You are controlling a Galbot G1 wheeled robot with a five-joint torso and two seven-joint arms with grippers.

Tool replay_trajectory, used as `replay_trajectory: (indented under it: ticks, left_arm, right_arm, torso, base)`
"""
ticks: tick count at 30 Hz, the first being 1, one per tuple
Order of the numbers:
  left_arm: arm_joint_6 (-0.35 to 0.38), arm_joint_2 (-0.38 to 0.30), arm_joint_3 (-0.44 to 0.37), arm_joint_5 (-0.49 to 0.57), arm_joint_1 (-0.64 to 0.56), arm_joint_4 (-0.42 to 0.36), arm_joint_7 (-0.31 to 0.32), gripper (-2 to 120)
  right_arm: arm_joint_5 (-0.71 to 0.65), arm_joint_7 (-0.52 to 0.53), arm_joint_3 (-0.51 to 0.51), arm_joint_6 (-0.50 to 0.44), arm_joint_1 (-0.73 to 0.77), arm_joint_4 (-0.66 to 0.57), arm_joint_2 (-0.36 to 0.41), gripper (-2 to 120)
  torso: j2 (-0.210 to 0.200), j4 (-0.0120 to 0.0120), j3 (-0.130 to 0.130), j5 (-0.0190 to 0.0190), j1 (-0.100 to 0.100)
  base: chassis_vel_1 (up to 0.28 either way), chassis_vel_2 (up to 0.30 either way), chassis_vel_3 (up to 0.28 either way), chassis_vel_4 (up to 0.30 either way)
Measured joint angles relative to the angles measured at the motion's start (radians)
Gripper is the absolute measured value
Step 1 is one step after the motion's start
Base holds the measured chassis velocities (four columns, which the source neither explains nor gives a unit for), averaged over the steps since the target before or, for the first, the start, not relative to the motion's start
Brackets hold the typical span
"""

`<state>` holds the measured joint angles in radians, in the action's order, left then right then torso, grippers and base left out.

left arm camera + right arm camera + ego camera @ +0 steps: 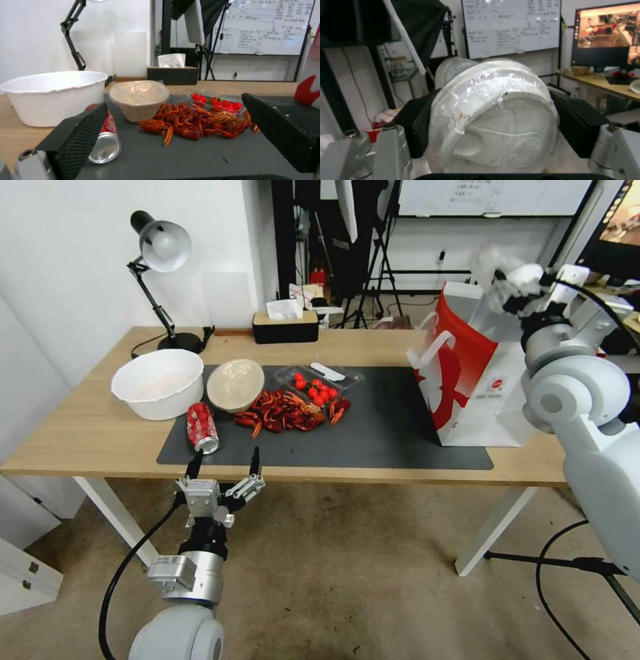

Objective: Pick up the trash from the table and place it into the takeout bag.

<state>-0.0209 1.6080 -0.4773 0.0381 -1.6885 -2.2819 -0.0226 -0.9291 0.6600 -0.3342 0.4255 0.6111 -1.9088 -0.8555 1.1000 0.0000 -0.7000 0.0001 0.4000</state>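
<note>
Spread wide, left gripper (225, 465) hovers just short of the table (87, 437), the red soda can (202, 427) lying lengthwise just beyond. Right gripper (486, 120) pinches a clear lidded cup (493, 117) above the takeout bag (477, 380).

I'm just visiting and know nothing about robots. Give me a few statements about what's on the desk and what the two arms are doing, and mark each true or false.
1. The red soda can lies on its side on the dark mat. True.
2. The left gripper is clamped on the can. False: its jaws are open, short of the can.
3. The right gripper holds a clear lidded cup. True.
4. The takeout bag lies flat. False: it stands upright.
5. The beige bowl sits inside the white tub. False: it rests beside it.
</note>
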Motion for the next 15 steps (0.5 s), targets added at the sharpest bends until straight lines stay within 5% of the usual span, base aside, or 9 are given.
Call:
replay_trajectory:
  ticks: [8,15]
  left_arm:
    - [-0.001,0.0,-0.004,0.0,-0.005,-0.005,0.0,100]
    - [-0.001,0.0,-0.005,0.002,-0.002,-0.006,0.0,100]
  right_arm:
    - [0.004,0.016,0.001,0.027,0.002,0.01,-0.012,98]
    - [-0.021,-0.015,-0.025,-0.022,0.006,-0.008,-0.004,100]
  torso:
    - [0.0,0.0001,0.0,-0.0002,0.0]
    - [0.0,0.0,0.0,0.0,0.0]
  base:
    - [0.0,0.0,0.0,0.0]
    - [0.0,0.0,0.0,0.0]
